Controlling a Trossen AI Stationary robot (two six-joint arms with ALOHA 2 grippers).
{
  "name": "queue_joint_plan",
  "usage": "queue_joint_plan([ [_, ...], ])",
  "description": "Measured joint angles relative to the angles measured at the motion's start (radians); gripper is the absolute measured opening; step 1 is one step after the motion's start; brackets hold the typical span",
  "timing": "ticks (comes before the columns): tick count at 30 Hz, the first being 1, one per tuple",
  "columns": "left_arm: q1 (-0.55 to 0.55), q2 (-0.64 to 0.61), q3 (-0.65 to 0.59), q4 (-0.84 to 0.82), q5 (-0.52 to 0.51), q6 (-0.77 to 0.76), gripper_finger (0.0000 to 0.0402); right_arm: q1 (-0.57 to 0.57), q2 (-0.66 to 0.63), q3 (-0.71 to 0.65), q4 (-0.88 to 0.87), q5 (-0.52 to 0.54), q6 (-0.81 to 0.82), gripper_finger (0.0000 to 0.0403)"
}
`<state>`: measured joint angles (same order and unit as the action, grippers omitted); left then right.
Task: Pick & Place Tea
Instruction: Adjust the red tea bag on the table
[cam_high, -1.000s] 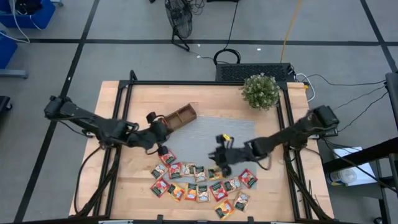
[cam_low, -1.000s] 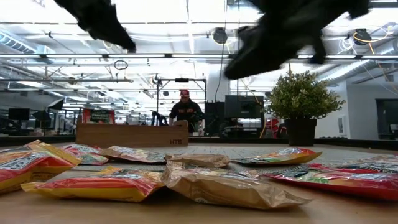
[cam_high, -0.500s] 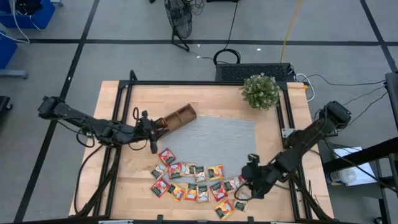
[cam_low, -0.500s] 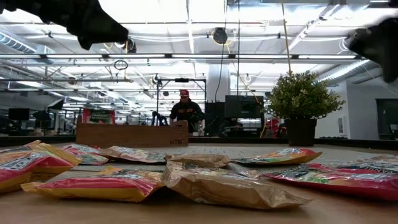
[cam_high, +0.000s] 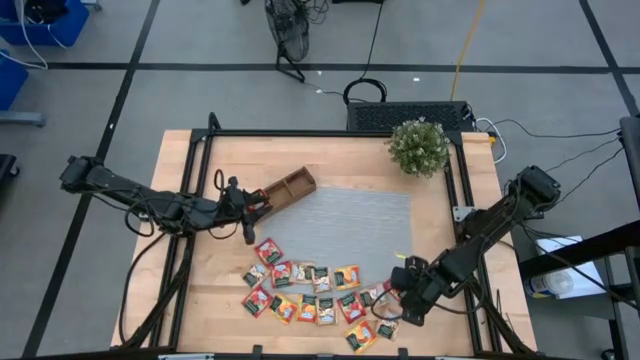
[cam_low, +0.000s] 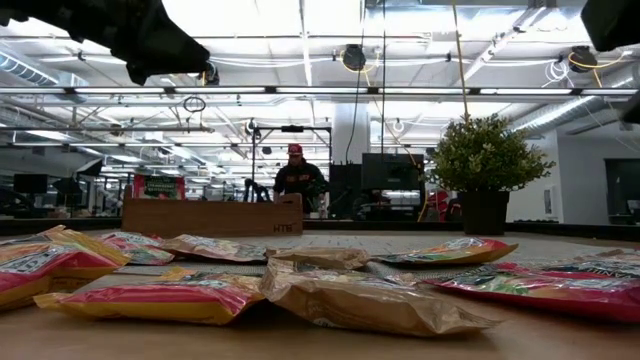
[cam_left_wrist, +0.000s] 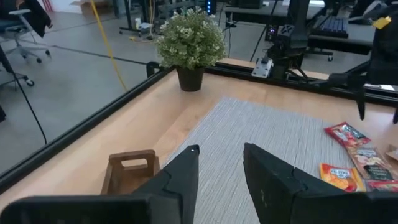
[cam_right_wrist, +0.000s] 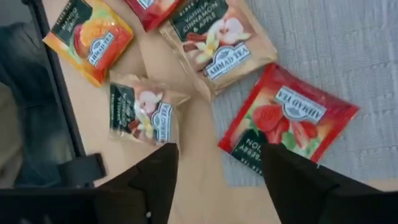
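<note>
Sitting on the wooden table (cam_high: 330, 160): potted plant (cam_high: 418, 146), grey woven mat (cam_high: 345, 225), wooden tray (cam_high: 288, 187) touching its corner.

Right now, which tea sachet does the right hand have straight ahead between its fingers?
None lies squarely between them, but the red strawberry sachet is nearest the right hand, partly on the grey mat; the green-and-pale sachet sits off toward the other finger, on bare wood.

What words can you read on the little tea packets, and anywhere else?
"AHMAD TEA" on the red strawberry sachet.
"VANILLA, CINNAMON & APPLE" and "AHMAD TEA" on the tan sachet.
"AHMAD TEA" on the orange sachet; its flavour line is too blurred.
Print on the dark green sachet: too blurred.
Letters on the wooden tray in the low view: too small.
Sachets seen from above: too small.
</note>
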<state>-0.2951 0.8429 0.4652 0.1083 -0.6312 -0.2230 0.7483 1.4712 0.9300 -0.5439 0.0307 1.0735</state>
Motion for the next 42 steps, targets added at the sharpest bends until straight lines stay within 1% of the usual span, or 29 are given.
queue_joint_plan([
  [4,0.0,0.0,0.0,0.0,0.0,0.0,0.0132,0.0,0.0,-0.065,0.111,-0.02,0.033,0.0188],
  [5,0.0,0.0,0.0,0.0,0.0,0.0,0.0132,0.0,0.0,-0.092,0.147,-0.044,0.045,0.0184],
  [8,0.0,0.0,0.0,0.0,0.0,0.0,0.0132,-0.014,0.0,-0.181,0.278,-0.167,0.094,0.0175],
  [10,0.0,0.0,0.0,0.0,0.0,0.0,0.0132,-0.023,0.0,-0.233,0.345,-0.216,0.13,0.0168],
  [13,0.0,0.0,0.0,0.0,0.0,-0.001,0.0132,-0.033,-0.004,-0.28,0.39,-0.214,0.179,0.0154],
  [17,0.0,0.0,0.0,0.0,0.0,-0.003,0.0132,-0.054,-0.005,-0.299,0.396,-0.215,0.19,0.0134],
  [28,0.0,0.0,0.0,0.0,0.0,-0.003,0.0132,-0.135,-0.05,-0.303,0.381,-0.205,0.059,0.0093],
  [33,0.0,0.0,0.0,0.0,0.0,-0.002,0.0132,-0.182,-0.058,-0.303,0.381,-0.111,-0.058,0.0083],
  [39,0.0,0.0,0.0,0.0,0.0,0.0,0.0132,-0.24,-0.058,-0.303,0.382,0.08,-0.212,0.0077],
  [42,0.0,0.0,0.0,0.0,0.0,0.0,0.0132,-0.272,-0.058,-0.303,0.385,0.131,-0.278,0.0076],
])
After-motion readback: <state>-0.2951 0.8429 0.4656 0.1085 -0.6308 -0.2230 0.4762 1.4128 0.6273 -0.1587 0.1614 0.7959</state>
